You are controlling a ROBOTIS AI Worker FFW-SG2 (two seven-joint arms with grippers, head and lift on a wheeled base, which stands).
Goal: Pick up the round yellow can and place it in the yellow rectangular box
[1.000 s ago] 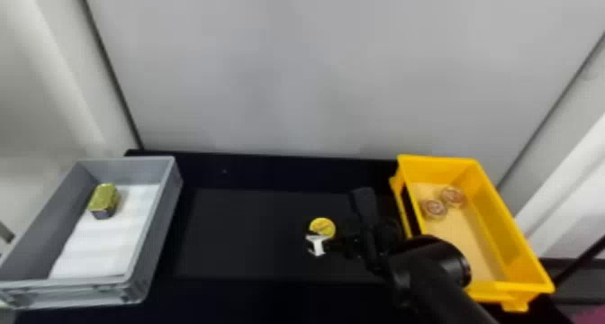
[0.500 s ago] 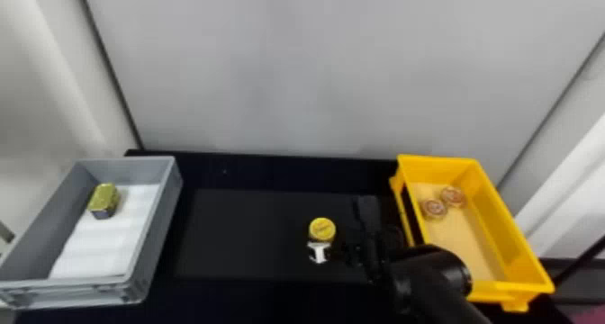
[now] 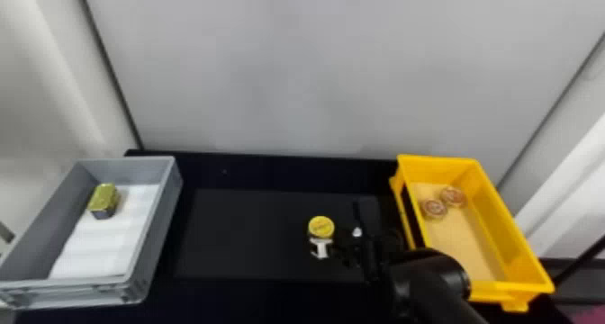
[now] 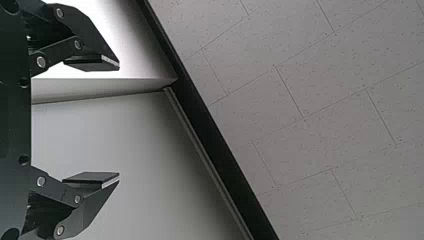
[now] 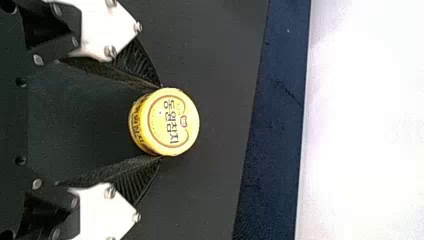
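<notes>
A pale wall [image 3: 292, 75] stands behind the black table [image 3: 270, 170]. The dark mat [image 3: 247, 233] lies between the grey box [image 3: 155, 237] on the left and the yellow box [image 3: 508, 237] on the right. The right arm [image 3: 430, 278] comes in from the bottom edge, leans inward past the yellow box's near left corner and points its wrist across toward the middle of the mat. At its end, the right gripper [image 3: 326, 236] has its fingers closing on opposite sides of the can, not yet gripping it. The left gripper [image 4: 119, 121] is parked before plain panels and a tiled surface, its two fingers spread wide with a bare gap between. A gold tin [image 3: 104, 199] sits in the grey box. The can [image 3: 321, 227] is over the mat, lid up; whether its base touches, I cannot tell. Two round tins [image 3: 434, 208] lie side by side in the yellow box.
</notes>
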